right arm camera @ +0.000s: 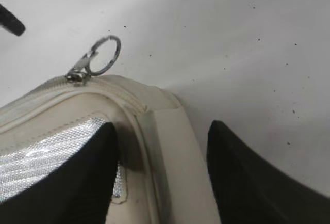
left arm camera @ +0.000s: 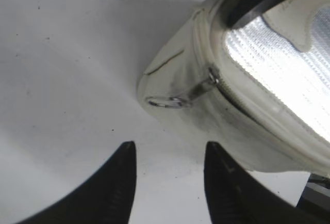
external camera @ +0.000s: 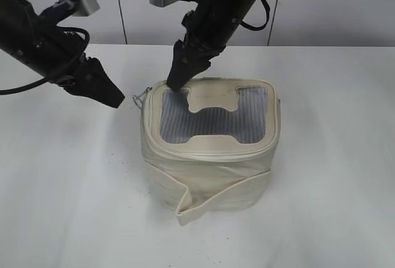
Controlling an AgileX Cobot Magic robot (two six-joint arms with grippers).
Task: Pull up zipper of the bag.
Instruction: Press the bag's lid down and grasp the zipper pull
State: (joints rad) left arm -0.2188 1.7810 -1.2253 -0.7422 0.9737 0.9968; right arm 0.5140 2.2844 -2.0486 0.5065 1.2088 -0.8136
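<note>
The cream bag (external camera: 210, 157) stands mid-table, its grey mesh top with the cream patch facing up. The zipper (external camera: 141, 98), a silver slider with a ring pull, sits at the bag's back-left corner. It also shows in the left wrist view (left arm camera: 210, 78) and the right wrist view (right arm camera: 82, 70). My left gripper (external camera: 118, 100) is open and empty just left of the ring; in the left wrist view (left arm camera: 167, 152) the ring hangs a short way ahead of the jaws. My right gripper (external camera: 178, 81) is open and straddles the bag's back-left rim (right arm camera: 162, 126), one finger on the mesh, the other outside the bag.
The white table (external camera: 68, 188) runs back to a white panelled wall (external camera: 308, 8). The bag's loose cream band (external camera: 185, 209) folds out at the front of the bag. Both arms come in from the back.
</note>
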